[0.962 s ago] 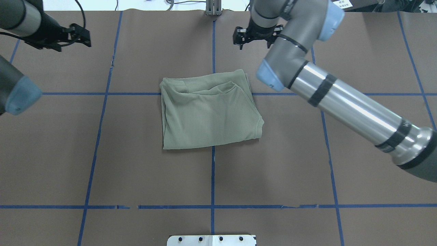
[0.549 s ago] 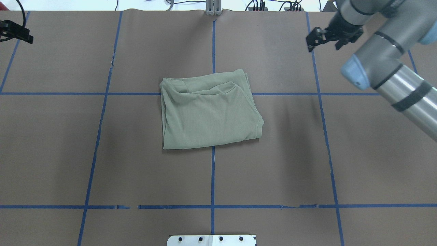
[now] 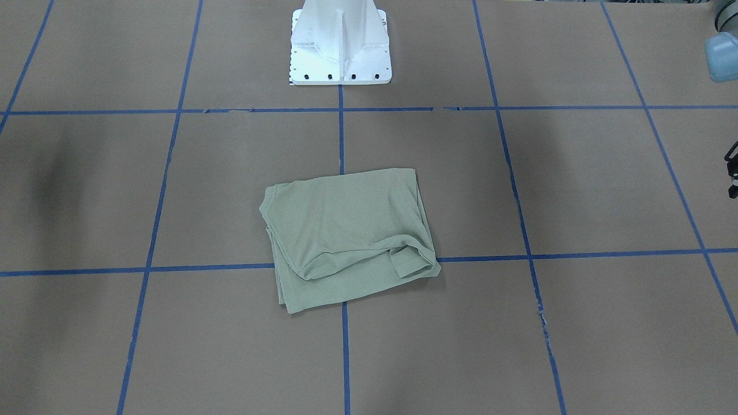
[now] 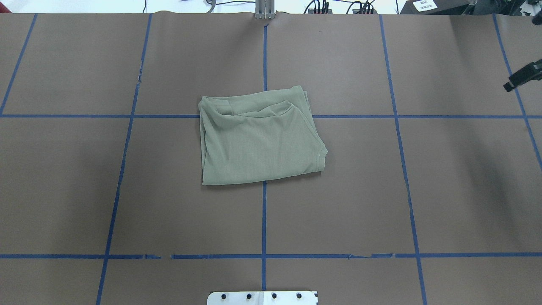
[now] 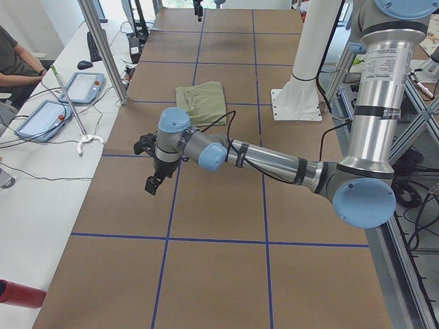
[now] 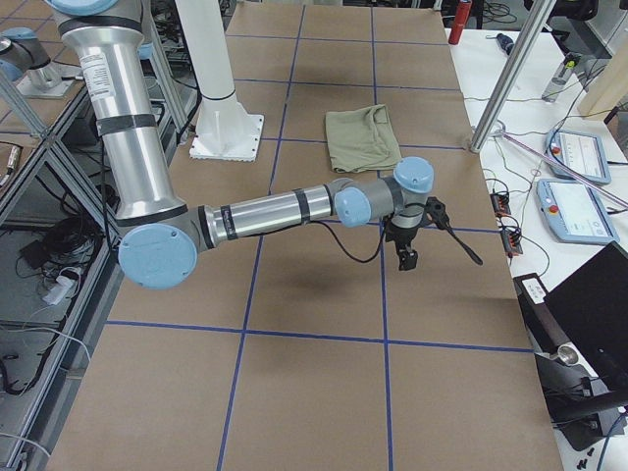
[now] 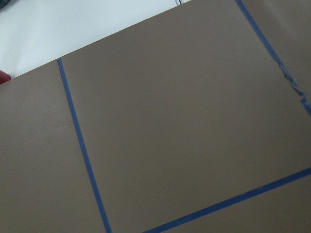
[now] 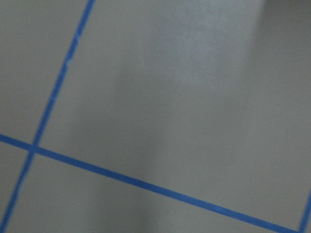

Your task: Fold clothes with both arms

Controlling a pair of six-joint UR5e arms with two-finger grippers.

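Your sage-green shirt (image 4: 258, 144) lies folded into a compact, roughly square bundle at the middle of the counter (image 4: 338, 203). What looks like the curved neck edge sits along its far side. Neither arm touches it. The left tool (image 5: 151, 184) hangs over bare counter well off to the robot's left, and the right tool (image 6: 404, 257) hangs well off to its right. Neither tool carries any cloth. Their jaws are wide open. From this the folding looks essentially done. The bundle's edges sit slightly skewed, so at most one squaring pass may remain.
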